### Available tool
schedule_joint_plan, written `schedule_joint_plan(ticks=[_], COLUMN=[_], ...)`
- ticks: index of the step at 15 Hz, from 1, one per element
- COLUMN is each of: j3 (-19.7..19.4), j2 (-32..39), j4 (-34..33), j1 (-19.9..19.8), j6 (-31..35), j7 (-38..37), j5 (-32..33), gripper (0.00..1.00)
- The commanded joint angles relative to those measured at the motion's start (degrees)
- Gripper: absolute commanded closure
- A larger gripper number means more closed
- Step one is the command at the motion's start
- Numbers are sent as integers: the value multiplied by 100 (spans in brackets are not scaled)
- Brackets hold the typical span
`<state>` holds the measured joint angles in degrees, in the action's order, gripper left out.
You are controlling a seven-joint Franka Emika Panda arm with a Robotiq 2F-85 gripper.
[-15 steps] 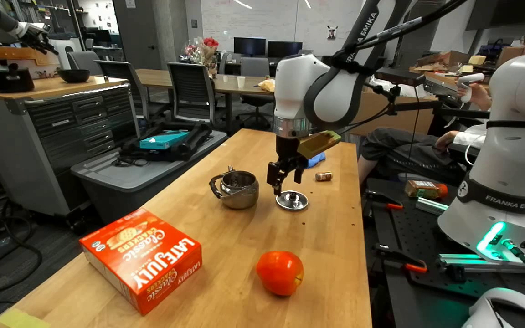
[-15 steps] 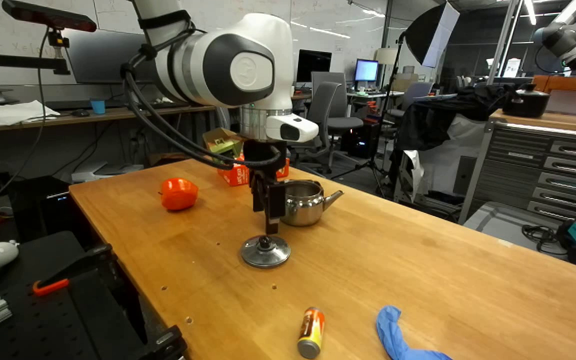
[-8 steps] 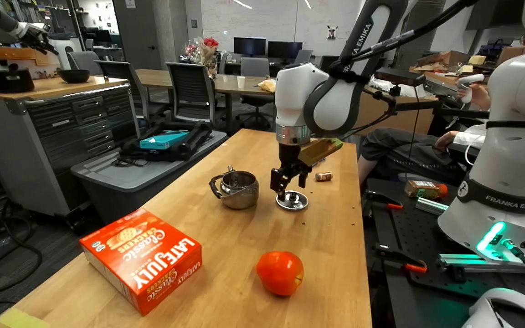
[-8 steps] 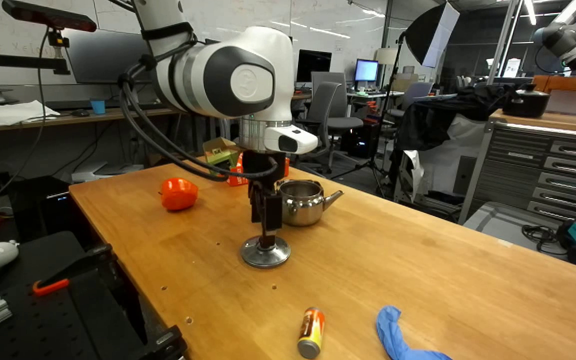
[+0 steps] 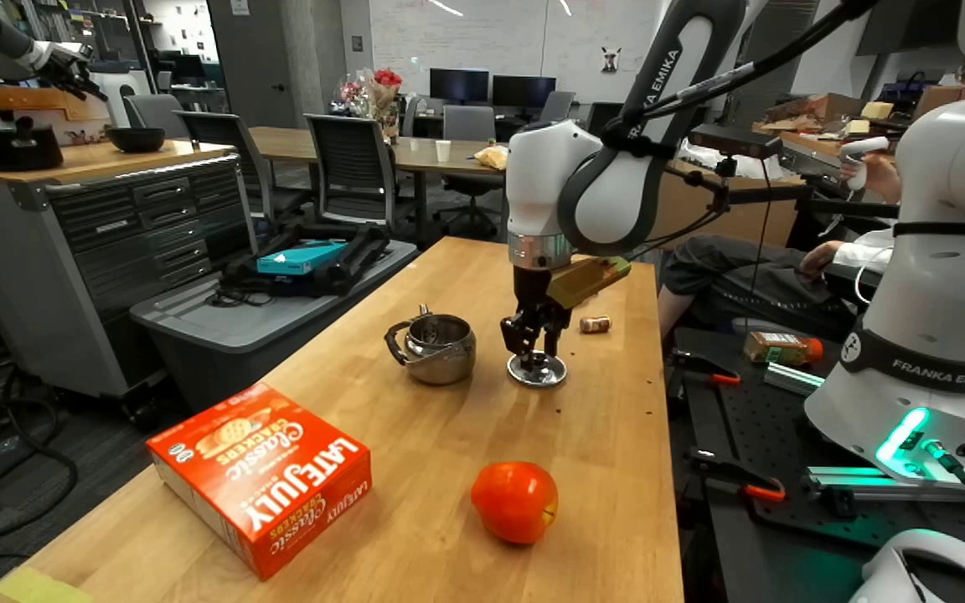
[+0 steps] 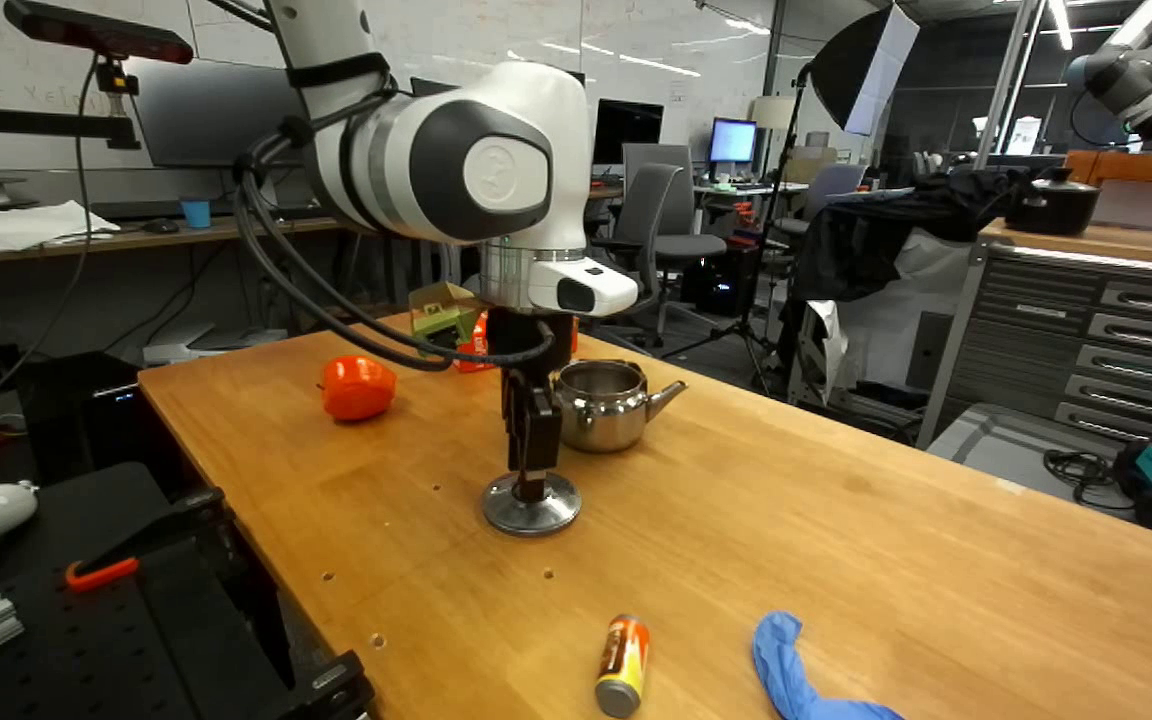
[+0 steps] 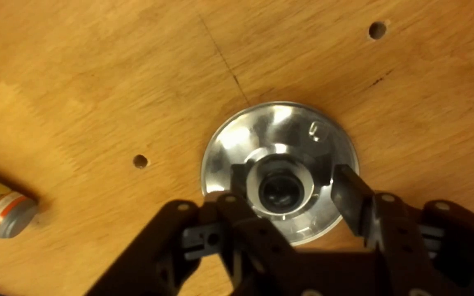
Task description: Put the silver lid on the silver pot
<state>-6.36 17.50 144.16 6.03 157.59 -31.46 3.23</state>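
Note:
The silver lid (image 5: 543,379) lies flat on the wooden table with its dark knob (image 7: 281,192) upward; it shows in both exterior views and in the wrist view (image 7: 228,150). Directly above it, pointing down, is my gripper (image 7: 289,181). Its fingers stand on either side of the knob, part closed, with a gap plainly visible between the knob and the right-hand finger (image 7: 346,193). The silver pot (image 5: 445,356) stands upright and uncovered a short way from the lid, one edge of its body behind the gripper in an exterior view (image 6: 606,415).
A red cracker box (image 5: 260,469) and a red-orange ball-like fruit (image 5: 516,502) are on the same table. A small can (image 6: 622,665) and a blue glove-like thing (image 6: 806,685) lie on the lid's far side from them. The table's long edge (image 5: 668,419) runs beside the robot base.
My gripper has come down over the lid, and its fingers have drawn closer together around the knob. Lid and pot have stayed in place.

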Motion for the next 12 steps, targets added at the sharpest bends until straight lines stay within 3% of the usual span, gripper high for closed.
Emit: schedule_joint_plan(ticks=[1,4,6,12], j3=[-178,-156,-84,6], j2=[71,58,6,-255], j4=[-130,-128,-123,-60], j1=[176,165,116,51], j6=[-73,-78,-128,-144], j7=[-219,-257,-197,-93], j5=[30,-14,-104,-250], gripper=[74,94,89,92])
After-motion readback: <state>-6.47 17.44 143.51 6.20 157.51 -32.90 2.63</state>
